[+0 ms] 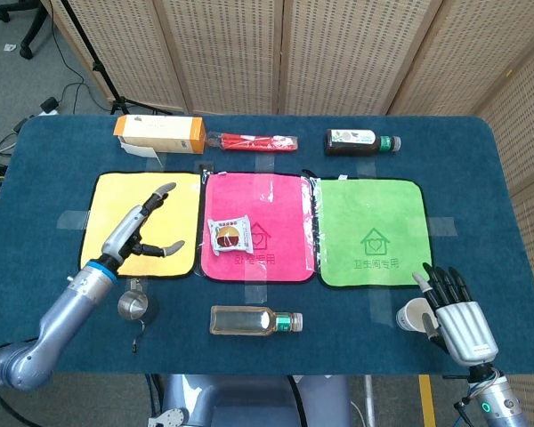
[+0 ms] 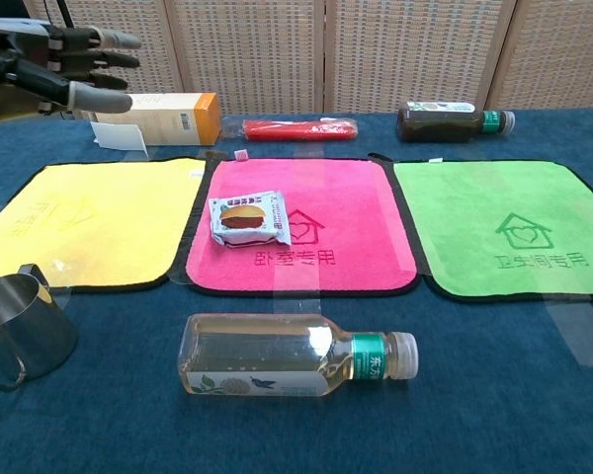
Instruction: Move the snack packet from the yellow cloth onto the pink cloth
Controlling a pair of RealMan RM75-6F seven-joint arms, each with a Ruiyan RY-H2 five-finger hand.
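The snack packet (image 1: 229, 235) (image 2: 247, 218) lies flat on the left part of the pink cloth (image 1: 271, 191) (image 2: 336, 197), with nothing touching it. The yellow cloth (image 1: 116, 209) (image 2: 89, 212) to its left is bare. My left hand (image 1: 145, 224) (image 2: 59, 67) hovers raised above the yellow cloth, fingers spread and holding nothing. My right hand (image 1: 458, 316) rests near the table's front right edge, fingers spread, beside a white cup (image 1: 412, 315); only the head view shows it.
A green cloth (image 1: 371, 231) lies right of the pink one. A clear bottle (image 1: 254, 320) lies in front of the pink cloth, a metal cup (image 1: 133, 304) front left. An orange box (image 1: 160, 134), a red packet (image 1: 252, 140) and a dark bottle (image 1: 361, 141) line the far edge.
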